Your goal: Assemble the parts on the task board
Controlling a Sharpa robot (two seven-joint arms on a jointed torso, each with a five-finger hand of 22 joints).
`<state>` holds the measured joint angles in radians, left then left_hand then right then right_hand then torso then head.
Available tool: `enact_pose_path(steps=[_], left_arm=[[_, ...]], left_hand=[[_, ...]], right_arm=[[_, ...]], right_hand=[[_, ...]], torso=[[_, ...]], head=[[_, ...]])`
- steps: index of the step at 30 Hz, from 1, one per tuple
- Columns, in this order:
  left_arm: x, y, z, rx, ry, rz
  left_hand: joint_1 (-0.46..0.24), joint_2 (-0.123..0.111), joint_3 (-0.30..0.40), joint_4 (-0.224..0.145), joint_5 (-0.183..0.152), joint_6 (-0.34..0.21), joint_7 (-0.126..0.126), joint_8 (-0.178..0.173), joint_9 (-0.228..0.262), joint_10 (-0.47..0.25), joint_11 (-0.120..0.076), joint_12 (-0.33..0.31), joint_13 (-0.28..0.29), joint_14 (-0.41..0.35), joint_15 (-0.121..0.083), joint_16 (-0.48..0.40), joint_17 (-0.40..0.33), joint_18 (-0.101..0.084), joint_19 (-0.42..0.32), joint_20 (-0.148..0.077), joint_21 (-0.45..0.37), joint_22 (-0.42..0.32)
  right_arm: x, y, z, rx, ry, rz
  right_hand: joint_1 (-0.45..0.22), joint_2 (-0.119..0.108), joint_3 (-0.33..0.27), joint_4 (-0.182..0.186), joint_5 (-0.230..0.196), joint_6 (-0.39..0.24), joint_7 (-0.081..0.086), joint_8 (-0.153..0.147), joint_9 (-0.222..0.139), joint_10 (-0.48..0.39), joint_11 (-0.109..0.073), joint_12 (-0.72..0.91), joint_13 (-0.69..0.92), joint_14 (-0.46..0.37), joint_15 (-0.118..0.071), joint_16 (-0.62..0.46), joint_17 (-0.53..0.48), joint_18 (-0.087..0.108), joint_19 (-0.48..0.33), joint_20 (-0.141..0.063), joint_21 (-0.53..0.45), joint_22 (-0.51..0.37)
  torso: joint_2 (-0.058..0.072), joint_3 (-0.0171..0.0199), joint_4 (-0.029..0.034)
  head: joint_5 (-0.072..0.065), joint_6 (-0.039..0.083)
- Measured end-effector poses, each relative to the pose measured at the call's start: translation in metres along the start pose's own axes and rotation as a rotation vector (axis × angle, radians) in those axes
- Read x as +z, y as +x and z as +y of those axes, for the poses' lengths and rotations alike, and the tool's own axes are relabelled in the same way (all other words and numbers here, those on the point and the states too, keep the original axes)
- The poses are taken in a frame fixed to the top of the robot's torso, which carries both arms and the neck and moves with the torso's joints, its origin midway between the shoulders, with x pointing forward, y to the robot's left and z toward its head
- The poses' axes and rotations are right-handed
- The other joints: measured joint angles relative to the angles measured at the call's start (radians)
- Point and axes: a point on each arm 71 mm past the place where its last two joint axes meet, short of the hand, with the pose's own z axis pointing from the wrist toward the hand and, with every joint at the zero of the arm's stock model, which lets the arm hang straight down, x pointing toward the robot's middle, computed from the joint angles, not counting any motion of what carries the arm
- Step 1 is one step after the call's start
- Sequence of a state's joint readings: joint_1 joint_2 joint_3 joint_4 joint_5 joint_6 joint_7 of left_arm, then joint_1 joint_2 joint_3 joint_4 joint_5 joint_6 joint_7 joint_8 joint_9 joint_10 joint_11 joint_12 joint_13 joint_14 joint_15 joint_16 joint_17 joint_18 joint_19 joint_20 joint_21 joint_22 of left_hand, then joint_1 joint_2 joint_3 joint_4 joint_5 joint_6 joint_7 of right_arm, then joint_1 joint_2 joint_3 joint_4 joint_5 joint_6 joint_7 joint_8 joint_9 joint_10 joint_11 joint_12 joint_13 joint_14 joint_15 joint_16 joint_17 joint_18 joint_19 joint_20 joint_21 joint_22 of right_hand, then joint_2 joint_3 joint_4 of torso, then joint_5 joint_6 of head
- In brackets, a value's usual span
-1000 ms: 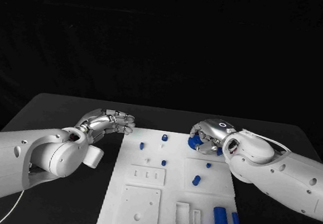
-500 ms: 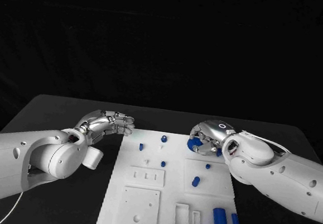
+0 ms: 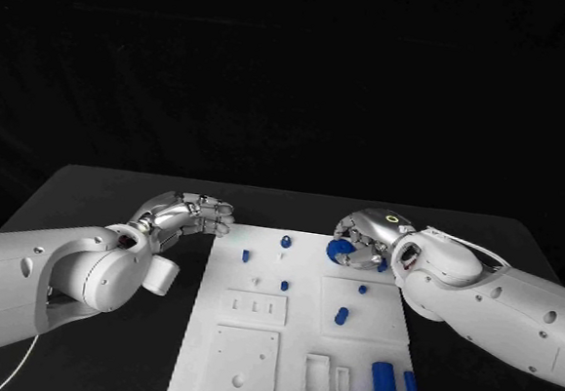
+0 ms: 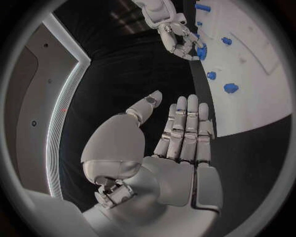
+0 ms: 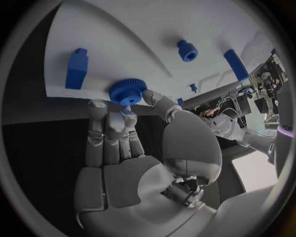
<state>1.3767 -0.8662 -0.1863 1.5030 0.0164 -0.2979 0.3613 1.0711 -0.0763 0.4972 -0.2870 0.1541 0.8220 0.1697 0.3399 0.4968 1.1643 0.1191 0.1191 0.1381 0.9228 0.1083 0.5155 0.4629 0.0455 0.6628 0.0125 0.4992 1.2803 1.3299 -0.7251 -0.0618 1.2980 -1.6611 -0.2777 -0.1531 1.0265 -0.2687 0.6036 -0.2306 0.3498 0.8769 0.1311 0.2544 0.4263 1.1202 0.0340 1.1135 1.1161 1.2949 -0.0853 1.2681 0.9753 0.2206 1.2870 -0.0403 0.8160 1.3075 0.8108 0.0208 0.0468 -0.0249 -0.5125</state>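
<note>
Blue and toothed, a small gear sat between the still-open fingertips of the right hand, on the far right corner of the white task board. Other blue parts were on the board: a peg near its middle and two cylinders lying side by side at the near right. Beside the board's far left edge, above the black table, the left hand held nothing, its fingers straight and close together.
</note>
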Motion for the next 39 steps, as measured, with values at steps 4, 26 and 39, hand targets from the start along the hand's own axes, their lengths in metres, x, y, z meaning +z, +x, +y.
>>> enact_pose_path(steps=[4,26,39], left_arm=[[0.000,0.000,0.000,0.000,0.000,0.000],[0.000,-0.001,0.000,0.001,-0.001,-0.003],[0.000,-0.002,0.000,0.001,-0.002,-0.004]], left_hand=[[0.000,0.000,0.000,0.000,0.000,0.000,0.000,0.000,0.000,0.000,0.000,0.000,0.000,0.000,0.000,0.000,0.000,0.000,0.000,0.000,0.000,0.000],[0.000,0.000,0.000,0.000,0.000,0.000,0.000,0.000,0.000,0.000,0.000,-0.004,0.000,0.000,0.000,0.000,0.000,0.000,0.000,0.000,0.000,0.000],[0.000,0.000,0.000,0.000,0.000,0.000,0.000,0.000,0.000,0.000,0.000,-0.004,0.000,0.000,0.000,0.000,0.000,0.000,0.000,0.000,0.000,-0.001]], right_arm=[[-0.002,0.000,-0.002,0.007,0.002,0.003],[-0.006,0.001,-0.011,0.038,0.015,0.014],[-0.007,0.001,-0.015,0.053,0.019,0.019]], right_hand=[[0.000,0.000,-0.011,0.000,0.018,-0.001,0.001,0.000,0.000,0.000,0.000,0.000,0.000,0.000,0.000,-0.004,0.002,-0.001,-0.001,-0.001,0.000,0.000],[-0.011,-0.003,-0.059,0.007,0.101,-0.015,0.001,-0.006,-0.001,-0.013,0.006,0.000,-0.005,-0.002,0.009,-0.012,0.013,-0.001,-0.003,0.002,-0.009,0.000],[-0.011,-0.002,-0.082,0.003,0.173,-0.037,0.009,-0.011,-0.004,-0.027,0.013,0.003,-0.007,-0.001,0.016,-0.012,0.020,-0.005,-0.012,0.003,-0.009,0.000]], torso=[[0.000,0.0000,0.0000],[0.000,-0.0007,0.0006],[0.000,-0.0007,0.0010]], head=[[-0.001,0.000],[-0.002,0.002],[-0.003,0.001]])
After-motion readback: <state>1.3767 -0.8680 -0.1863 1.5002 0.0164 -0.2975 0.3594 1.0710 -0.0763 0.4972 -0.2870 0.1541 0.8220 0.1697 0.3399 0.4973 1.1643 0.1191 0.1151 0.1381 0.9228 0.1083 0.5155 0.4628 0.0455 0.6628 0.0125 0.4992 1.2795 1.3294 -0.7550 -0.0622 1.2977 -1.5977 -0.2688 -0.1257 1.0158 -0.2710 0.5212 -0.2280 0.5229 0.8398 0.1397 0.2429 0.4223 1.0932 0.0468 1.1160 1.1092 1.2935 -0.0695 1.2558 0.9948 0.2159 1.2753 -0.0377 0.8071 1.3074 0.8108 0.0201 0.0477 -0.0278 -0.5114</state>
